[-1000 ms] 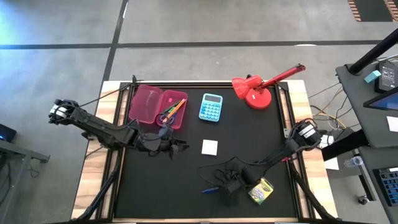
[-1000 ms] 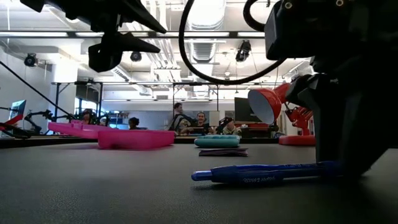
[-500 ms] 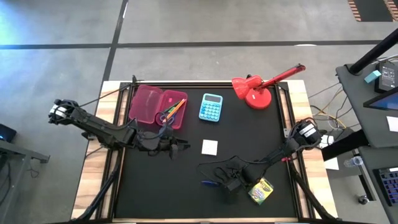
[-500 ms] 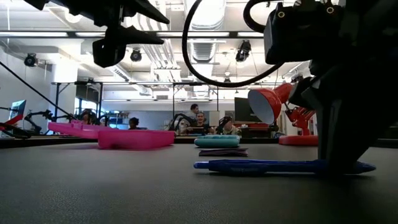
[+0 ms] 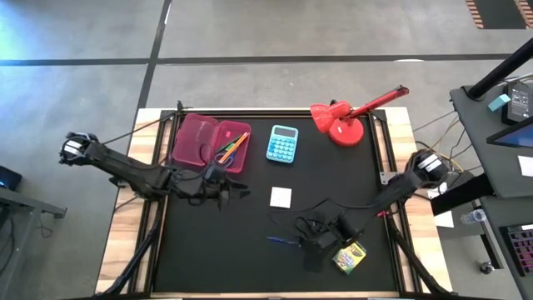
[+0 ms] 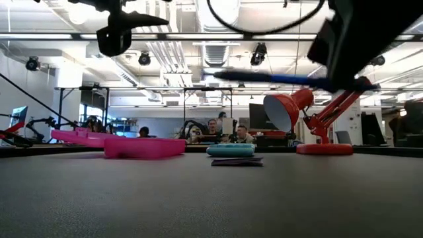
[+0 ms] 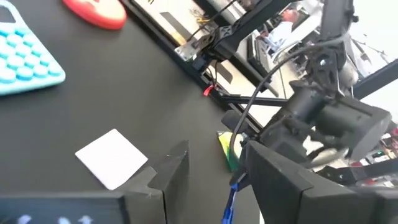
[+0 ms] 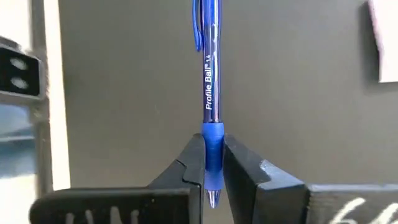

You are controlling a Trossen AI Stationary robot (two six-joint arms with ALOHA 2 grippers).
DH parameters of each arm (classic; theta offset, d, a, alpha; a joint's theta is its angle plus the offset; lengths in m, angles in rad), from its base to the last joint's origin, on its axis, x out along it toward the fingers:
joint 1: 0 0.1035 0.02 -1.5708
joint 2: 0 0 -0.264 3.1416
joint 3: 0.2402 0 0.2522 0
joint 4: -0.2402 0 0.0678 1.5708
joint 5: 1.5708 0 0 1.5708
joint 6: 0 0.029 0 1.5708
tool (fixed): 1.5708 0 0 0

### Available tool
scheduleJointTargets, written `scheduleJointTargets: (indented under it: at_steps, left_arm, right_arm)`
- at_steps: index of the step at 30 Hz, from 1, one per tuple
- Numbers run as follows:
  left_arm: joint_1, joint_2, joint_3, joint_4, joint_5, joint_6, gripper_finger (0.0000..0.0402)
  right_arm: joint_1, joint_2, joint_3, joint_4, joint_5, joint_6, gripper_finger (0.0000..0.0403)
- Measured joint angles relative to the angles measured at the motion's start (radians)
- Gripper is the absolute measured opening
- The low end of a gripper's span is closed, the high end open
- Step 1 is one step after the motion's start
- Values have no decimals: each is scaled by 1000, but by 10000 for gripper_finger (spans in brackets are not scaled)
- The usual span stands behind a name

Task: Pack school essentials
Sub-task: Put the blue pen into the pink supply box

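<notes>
Blue pen (image 8: pixel 210 93) sits clamped by its grip in the right gripper (image 8: pixel 213 177) fingers, above the table (image 5: pixel 333 183); left gripper (image 7: pixel 214 180) fingers spread, empty.

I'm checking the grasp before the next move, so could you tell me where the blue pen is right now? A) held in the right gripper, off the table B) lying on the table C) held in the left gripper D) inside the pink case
A: the right gripper is shut on the blue pen, and the low view shows the pen in the air above the table.
</notes>
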Motion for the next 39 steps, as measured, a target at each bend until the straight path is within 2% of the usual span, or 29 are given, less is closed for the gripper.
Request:
scheduleJointTargets:
  at_steps: [3, 11, 17, 21, 29, 34, 39]
  left_arm:
    - [0, -22, 0, 1, 7, 55, 141]
    - [0, -41, -2, 43, 24, 215, 141]
    - [0, -20, -2, 188, 27, 345, 141]
    - [2, 17, -2, 320, 26, 378, 141]
    - [3, 160, 2, 620, 26, 479, 141]
    - [5, 236, 4, 819, 26, 503, 141]
    - [8, 284, 6, 873, 26, 503, 141]
  right_arm:
    - [0, -43, 0, -5, 38, 0, 29]
    - [0, -177, -1, -14, 224, -19, 29]
    - [-1, -281, -2, -31, 393, -30, 29]
    - [-8, -330, -3, 6, 479, -81, 29]
    - [-65, -369, -3, 180, 497, -247, 29]
    - [-111, -369, 18, 195, 495, -294, 29]
    - [-145, -369, 29, 226, 493, -328, 29]
